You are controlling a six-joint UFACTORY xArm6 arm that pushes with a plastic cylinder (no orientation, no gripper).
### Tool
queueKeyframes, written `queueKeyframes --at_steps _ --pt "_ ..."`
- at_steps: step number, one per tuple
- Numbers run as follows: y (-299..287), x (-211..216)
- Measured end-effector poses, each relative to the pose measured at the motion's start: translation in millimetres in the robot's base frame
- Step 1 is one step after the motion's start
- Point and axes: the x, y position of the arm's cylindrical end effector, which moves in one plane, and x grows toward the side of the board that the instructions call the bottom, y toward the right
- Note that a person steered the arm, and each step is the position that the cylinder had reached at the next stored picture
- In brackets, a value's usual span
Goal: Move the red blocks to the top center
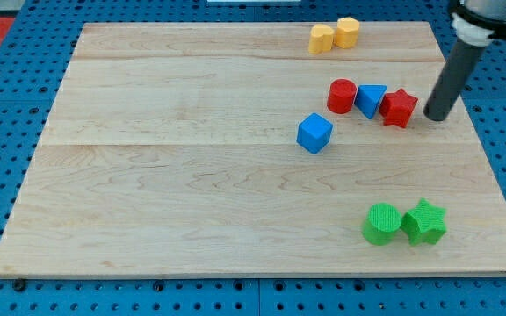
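A red cylinder (342, 96) stands at the view's upper right, touching a blue triangle block (371, 99) on its right. A red star-shaped block (399, 107) touches the triangle's right side. My tip (435, 116) sits on the board just to the right of the red star, a small gap apart. The dark rod rises from it toward the view's top right corner.
A blue cube (314, 133) lies below-left of the red cylinder. Two yellow blocks (322, 39) (348, 32) sit at the top edge, right of centre. A green cylinder (381, 223) and green star (424, 222) sit at the lower right. The wooden board (191, 175) rests on a blue pegboard.
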Motion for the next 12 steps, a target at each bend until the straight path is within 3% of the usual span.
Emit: queueKeyframes --at_steps 2,3,4,6,7,8,10,12 --pt "-97.2 -41.4" --pt "-105.0 -56.7" --pt "-128.8 -34.8" --pt "-275.5 -31.1" --pt "-286.1 -24.8" --pt "-263.4 14.5" --pt "-145.5 8.4" --pt "-175.5 -14.6"
